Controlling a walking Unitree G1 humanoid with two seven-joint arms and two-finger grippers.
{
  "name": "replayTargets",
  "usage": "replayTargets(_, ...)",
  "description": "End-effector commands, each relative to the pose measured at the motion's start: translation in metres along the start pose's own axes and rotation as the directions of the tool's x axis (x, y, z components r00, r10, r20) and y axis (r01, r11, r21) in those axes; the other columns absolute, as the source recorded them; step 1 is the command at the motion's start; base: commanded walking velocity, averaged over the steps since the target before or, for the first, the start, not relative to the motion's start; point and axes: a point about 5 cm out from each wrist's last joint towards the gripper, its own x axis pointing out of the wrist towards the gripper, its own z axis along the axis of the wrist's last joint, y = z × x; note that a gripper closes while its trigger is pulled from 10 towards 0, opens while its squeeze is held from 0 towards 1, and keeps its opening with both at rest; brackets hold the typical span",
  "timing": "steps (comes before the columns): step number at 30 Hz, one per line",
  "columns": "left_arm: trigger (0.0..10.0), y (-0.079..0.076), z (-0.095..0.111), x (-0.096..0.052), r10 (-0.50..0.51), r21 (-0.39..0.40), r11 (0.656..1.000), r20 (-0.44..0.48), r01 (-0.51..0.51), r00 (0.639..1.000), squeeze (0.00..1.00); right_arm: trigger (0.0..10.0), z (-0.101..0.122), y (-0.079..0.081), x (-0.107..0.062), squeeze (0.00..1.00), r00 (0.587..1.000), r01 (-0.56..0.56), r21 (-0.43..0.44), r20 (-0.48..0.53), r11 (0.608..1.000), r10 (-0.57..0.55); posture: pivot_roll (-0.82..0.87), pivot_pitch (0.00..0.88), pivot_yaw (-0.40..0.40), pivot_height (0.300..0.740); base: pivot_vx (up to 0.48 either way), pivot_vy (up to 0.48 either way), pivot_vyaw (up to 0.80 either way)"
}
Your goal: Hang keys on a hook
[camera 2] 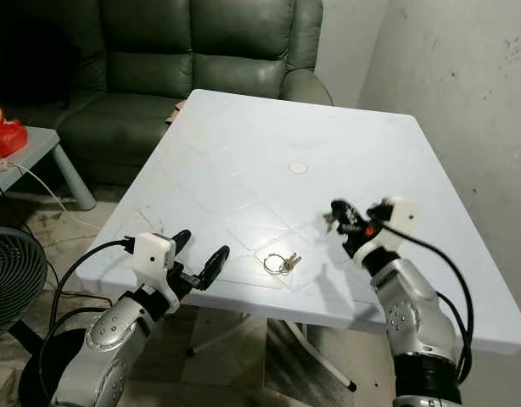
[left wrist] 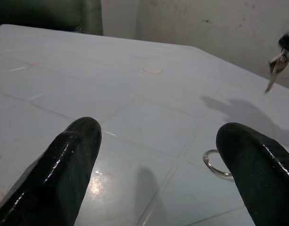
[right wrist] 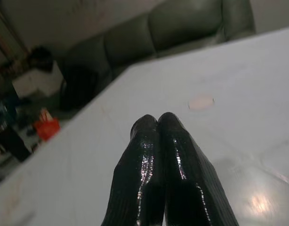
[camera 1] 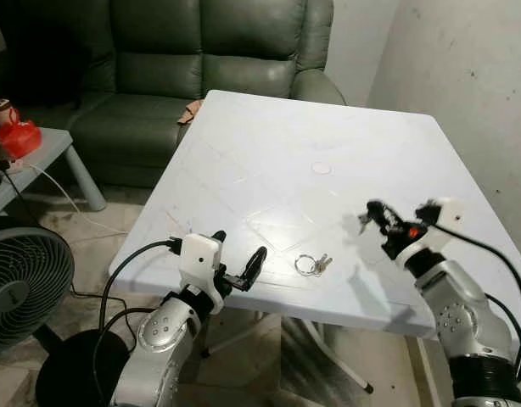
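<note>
The right gripper [camera 2: 338, 219] pinches small metal keys [camera 2: 329, 222] clear of the white plastic table [camera 2: 243, 144] for carrying, while the left gripper [camera 1: 241, 259], fingers spread, waits just beside a loose silver key ring [camera 1: 310, 264].

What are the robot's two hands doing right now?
Left gripper: open, holding nothing, at the table's near edge.
Right gripper: shut on a key, lifted above the table.

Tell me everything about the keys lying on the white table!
The keys are a small silvery metal bunch: a thin round ring with a couple of short keys fanned out beside it. They lie flat on the white table, near its front edge, between the two grippers. Nothing touches them but the tabletop. The left gripper is open close by, aimed their way.
</note>
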Motion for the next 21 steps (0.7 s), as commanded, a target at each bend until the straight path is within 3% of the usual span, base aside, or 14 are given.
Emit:
replayTargets(1,10.0,0.001,0.002,0.002,0.006,0.018,1.000,0.004,-0.006,1.000,0.00,10.0,0.010,0.004,0.003,0.00,0.999,-0.006,0.015,0.042,1.000,0.005,0.03,0.000,-0.046,0.740,0.000,0.000,0.00)
replayTargets(5,10.0,0.004,0.007,0.008,0.016,0.036,0.999,0.023,-0.017,1.000,0.00,10.0,0.022,0.010,0.004,0.00,0.997,0.036,-0.192,0.073,0.981,-0.022,0.03,0.000,-0.046,0.740,0.000,0.000,0.00)
replayTargets(14,10.0,0.031,0.036,0.021,0.100,0.049,0.993,0.113,-0.106,0.989,0.00,10.0,0.041,0.022,-0.001,0.00,0.966,0.119,-0.304,0.254,0.945,-0.039,0.02,0.000,-0.044,0.740,0.000,0.000,0.00)
replayTargets(17,10.0,0.043,0.046,0.024,0.140,0.043,0.988,0.144,-0.148,0.980,0.00,10.0,0.036,0.030,-0.010,0.00,0.955,0.153,-0.343,0.292,0.927,-0.049,0.02,0.000,-0.037,0.740,0.000,0.000,0.00)
replayTargets(21,10.0,0.048,0.049,0.024,0.148,0.049,0.986,0.163,-0.158,0.975,0.00,10.0,0.032,0.034,-0.017,0.00,0.944,0.188,-0.358,0.325,0.915,-0.067,0.01,0.000,-0.034,0.740,0.000,0.000,0.00)
